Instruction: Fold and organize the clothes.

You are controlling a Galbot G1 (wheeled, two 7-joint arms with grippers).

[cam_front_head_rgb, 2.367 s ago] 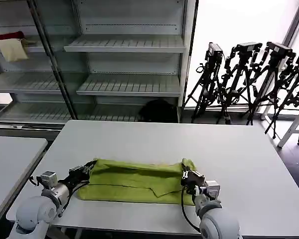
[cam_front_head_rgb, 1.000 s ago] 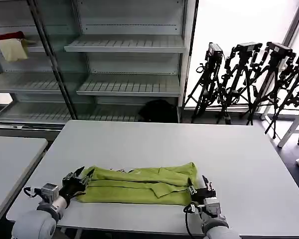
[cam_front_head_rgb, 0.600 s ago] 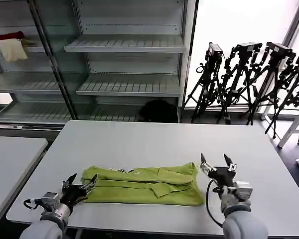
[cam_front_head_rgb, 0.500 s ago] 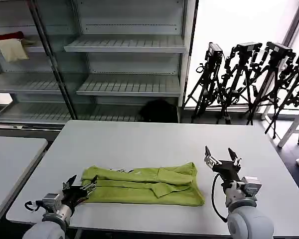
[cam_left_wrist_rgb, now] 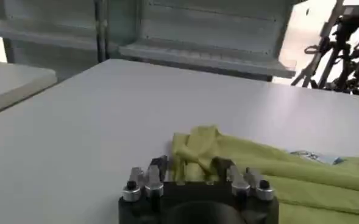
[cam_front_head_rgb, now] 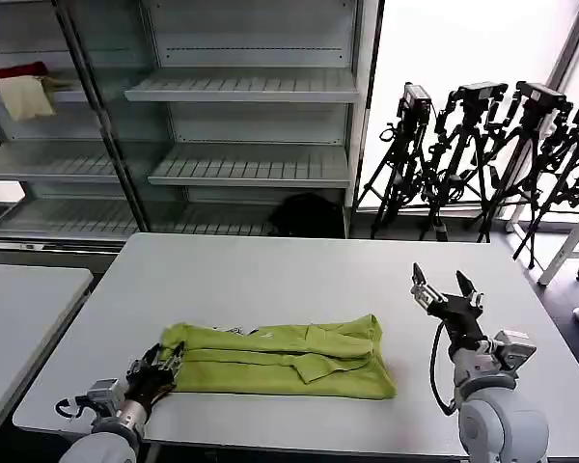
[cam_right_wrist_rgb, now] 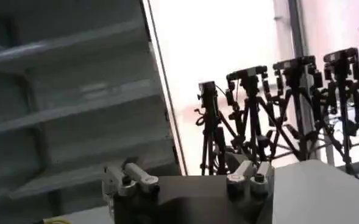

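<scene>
- Two tools are changing roles: right tool (cam_front_head_rgb: 444,287), fingers spread, is lifting clear of the T-shirt (cam_front_head_rgb: 280,359).
- Left tool (cam_front_head_rgb: 155,369) is pinching its end, so another fold looks likely.

At the bottom centre of the frame our left gripper (cam_left_wrist_rgb: 190,172) sits with its fingers (cam_left_wrist_rgb: 158,168) closed on a bunched corner of the lime-green T-shirt (cam_left_wrist_rgb: 277,176), which spreads rightward over the pale surface (cam_left_wrist_rgb: 75,122).
</scene>
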